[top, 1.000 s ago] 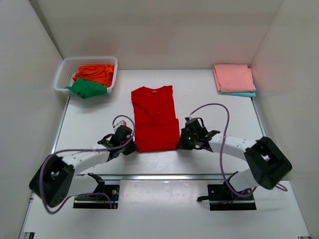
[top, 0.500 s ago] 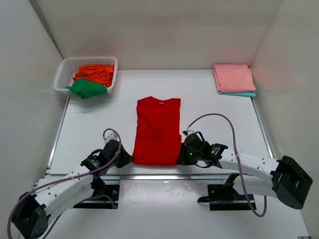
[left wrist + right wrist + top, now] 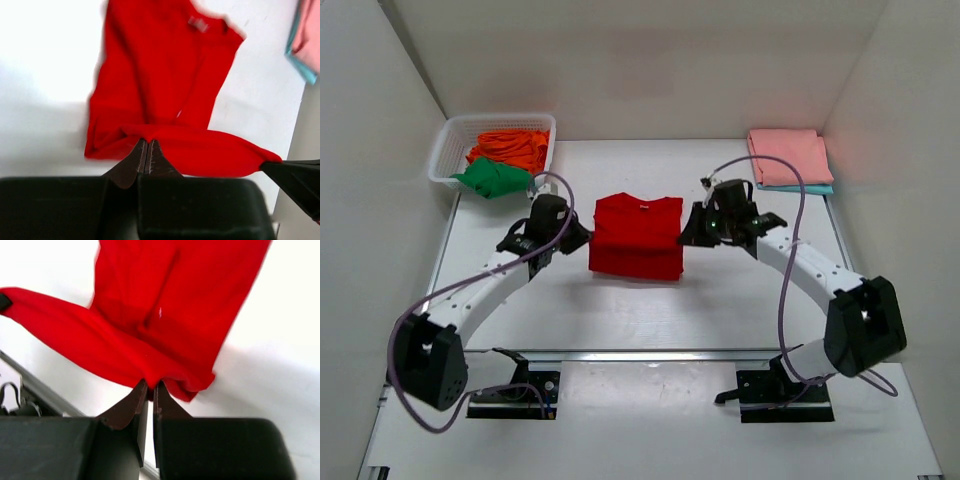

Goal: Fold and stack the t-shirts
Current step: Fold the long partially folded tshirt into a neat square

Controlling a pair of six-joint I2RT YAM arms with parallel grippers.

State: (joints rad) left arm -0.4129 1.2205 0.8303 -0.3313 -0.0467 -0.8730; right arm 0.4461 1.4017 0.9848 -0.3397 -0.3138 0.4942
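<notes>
A bright red t-shirt (image 3: 637, 235) lies in the middle of the table, its hem end lifted and carried over its upper half. My left gripper (image 3: 582, 237) is shut on the hem's left corner (image 3: 145, 132). My right gripper (image 3: 688, 232) is shut on the hem's right corner (image 3: 152, 380). The hem hangs stretched between the two grippers above the collar part (image 3: 200, 25). Orange (image 3: 512, 147) and green (image 3: 492, 178) t-shirts lie in the basket. A folded salmon pink t-shirt (image 3: 788, 156) lies on a light blue one (image 3: 800, 188) at the back right.
The white lattice basket (image 3: 445, 150) stands at the back left corner. White walls close the table on three sides. A metal rail (image 3: 650, 353) runs along the near edge by the arm bases.
Both grippers have carried the red shirt's hem from the near edge up and away toward the collar, folding the shirt in half; the shirt looks shorter now.
</notes>
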